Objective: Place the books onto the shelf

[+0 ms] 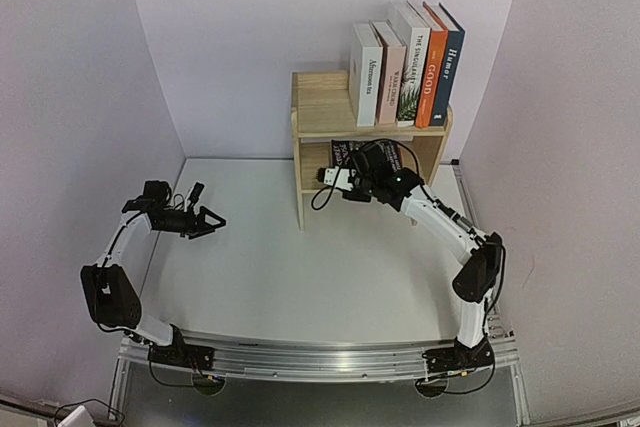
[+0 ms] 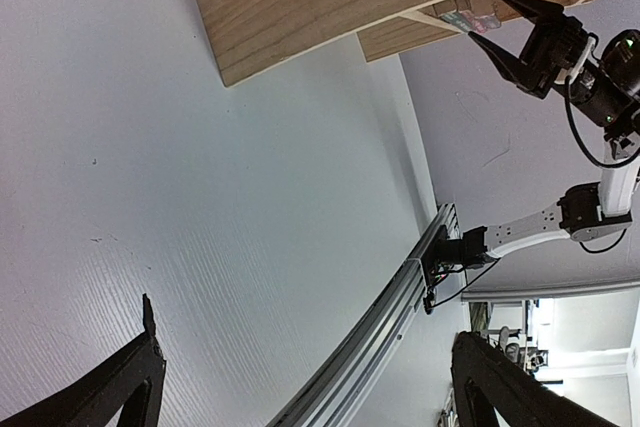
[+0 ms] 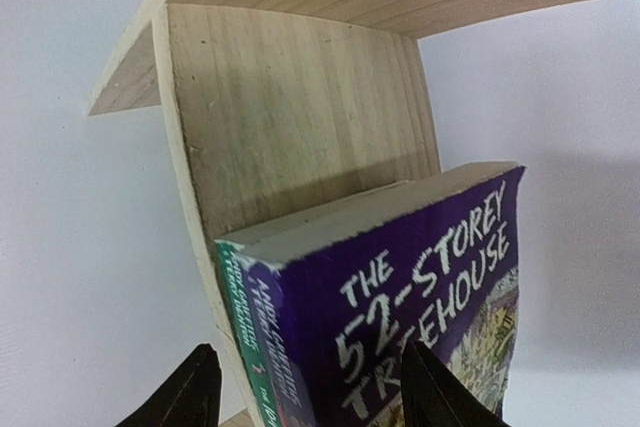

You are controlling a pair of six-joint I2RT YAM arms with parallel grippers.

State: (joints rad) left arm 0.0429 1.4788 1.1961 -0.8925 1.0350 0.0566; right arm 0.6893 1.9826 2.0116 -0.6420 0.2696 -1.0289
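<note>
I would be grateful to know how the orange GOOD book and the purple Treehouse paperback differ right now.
The orange GOOD book stands upright on the shelf's top tier among four other books; the purple Treehouse paperback is in the lower tier, between the right gripper's fingers. Both are already on the shelf.

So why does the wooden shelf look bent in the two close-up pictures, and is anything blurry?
Left wrist view: the wide lens bows the shelf and the metal rail. Right wrist view: same bowing of the shelf, Treehouse book sharp, the near fingers soft dark shapes. Top external view: even light, faint shadows, fairly sharp throughout.
</note>
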